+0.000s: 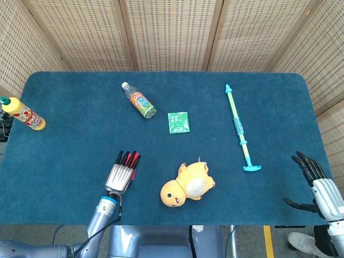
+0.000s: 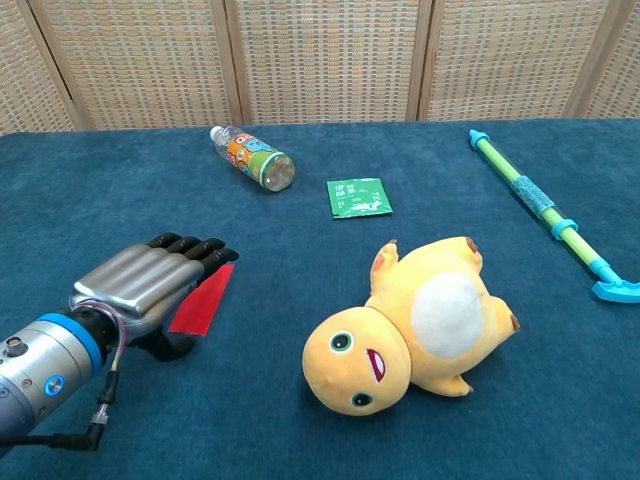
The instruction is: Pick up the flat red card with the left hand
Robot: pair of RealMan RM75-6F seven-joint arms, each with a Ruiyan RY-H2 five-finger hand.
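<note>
The flat red card [image 2: 204,303] lies on the blue table, left of the yellow plush. My left hand [image 2: 150,281] is stretched flat over the card's left side, fingers straight and pointing away from me, thumb below near the cloth. In the head view the left hand [image 1: 122,171] covers most of the card, and only red slivers [image 1: 135,161] show between and beside the dark fingertips. Whether the fingers touch the card is unclear. My right hand [image 1: 317,188] stays at the table's near right corner, fingers spread, holding nothing.
A yellow duck plush [image 1: 187,184] lies just right of the card. Farther back are a green packet [image 1: 178,122], a small drink bottle [image 1: 139,100] and a long green-blue water squirter [image 1: 239,128]. A yellow sauce bottle [image 1: 22,114] lies at the far left edge.
</note>
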